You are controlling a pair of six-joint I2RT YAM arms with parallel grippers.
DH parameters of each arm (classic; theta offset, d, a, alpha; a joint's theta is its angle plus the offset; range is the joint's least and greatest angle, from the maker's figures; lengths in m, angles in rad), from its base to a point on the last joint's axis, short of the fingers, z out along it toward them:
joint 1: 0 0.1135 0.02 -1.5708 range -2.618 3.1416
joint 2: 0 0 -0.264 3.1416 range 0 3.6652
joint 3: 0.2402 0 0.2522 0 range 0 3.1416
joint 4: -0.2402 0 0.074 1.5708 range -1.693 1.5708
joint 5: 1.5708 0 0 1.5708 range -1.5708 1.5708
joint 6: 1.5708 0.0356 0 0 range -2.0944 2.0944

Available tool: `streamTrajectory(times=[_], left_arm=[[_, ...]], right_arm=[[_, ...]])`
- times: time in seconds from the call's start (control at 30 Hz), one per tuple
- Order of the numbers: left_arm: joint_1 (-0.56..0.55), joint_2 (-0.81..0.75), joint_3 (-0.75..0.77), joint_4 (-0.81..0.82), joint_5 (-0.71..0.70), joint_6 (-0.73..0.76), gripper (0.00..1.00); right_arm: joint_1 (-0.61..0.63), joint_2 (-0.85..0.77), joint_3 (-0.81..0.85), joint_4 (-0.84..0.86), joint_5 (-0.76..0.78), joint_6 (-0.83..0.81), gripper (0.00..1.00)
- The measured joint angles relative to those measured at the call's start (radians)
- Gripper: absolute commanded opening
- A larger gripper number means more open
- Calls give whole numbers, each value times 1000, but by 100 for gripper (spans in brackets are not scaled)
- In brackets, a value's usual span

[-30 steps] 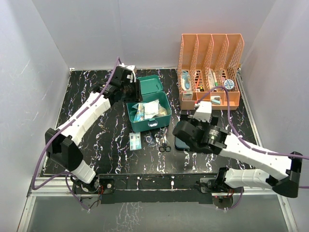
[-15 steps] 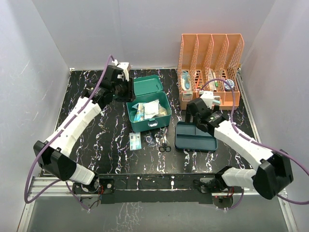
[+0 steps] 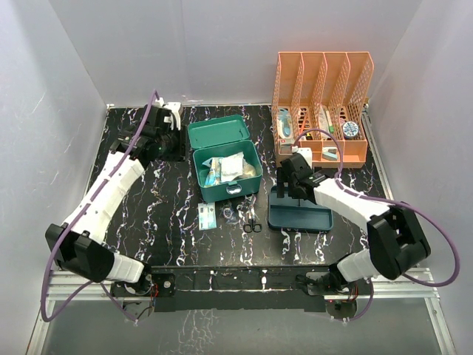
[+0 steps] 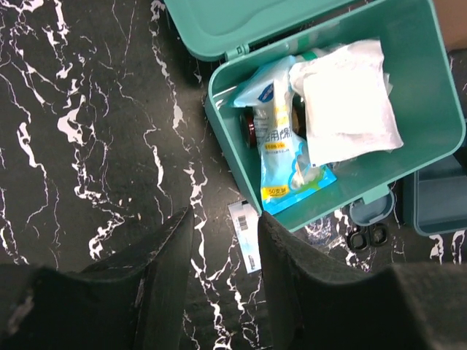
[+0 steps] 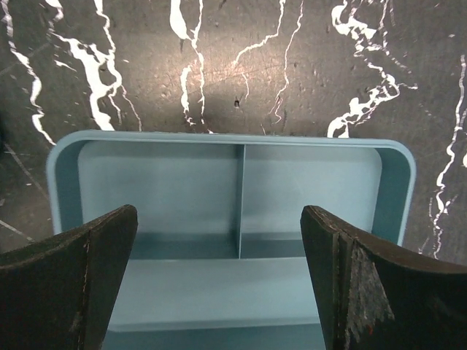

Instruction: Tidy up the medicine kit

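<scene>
Tabletop (image 3: 148, 214) is black marble with white veins, and everything sits on it. Biggest item is the orange mesh file rack (image 3: 322, 81) at the far right, with small stuff in its slots. The medicine kit (image 3: 222, 191), a teal box, sits around the middle of the tabletop with its lid (image 3: 216, 134) flipped open toward the back. Just right of it lies a flat blue-grey tray (image 3: 299, 217), compartments bare. The right claw (image 5: 219, 219) hangs over that tray with its fingers spread wide, gripping nothing. The left claw (image 4: 225, 219) hovers over bare marble left of the kit, fingers only a little apart with nothing between them. Inside the kit there's a white gauze-looking packet (image 4: 346, 102) and a blue-and-white pouch (image 4: 288, 157). In front of the kit lie a small packet (image 3: 207, 217) and tiny black scissors (image 3: 252, 224).
</scene>
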Motion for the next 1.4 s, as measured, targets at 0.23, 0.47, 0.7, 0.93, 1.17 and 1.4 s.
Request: streamTrajectory(times=[0.23, 0.47, 0.7, 0.93, 1.17, 1.4], left_arm=[[5, -37, -72, 1, -2, 21, 38], [6, 73, -99, 18, -7, -13, 39], [7, 220, -99, 43, -6, -76, 39], [12, 314, -72, 38, -4, -123, 39], [13, 294, -43, 16, -3, -129, 42], [13, 244, 14, -2, 20, -131, 46]], right_arm=[[-10, 52, -46, 26, -37, -11, 94], [-10, 48, -47, 35, -45, -10, 96], [-10, -18, -50, 32, -44, -2, 97], [-10, -27, -50, 28, -44, 1, 98], [-10, -29, -58, 30, -44, 2, 98], [-10, -29, -63, 30, -44, 3, 98]])
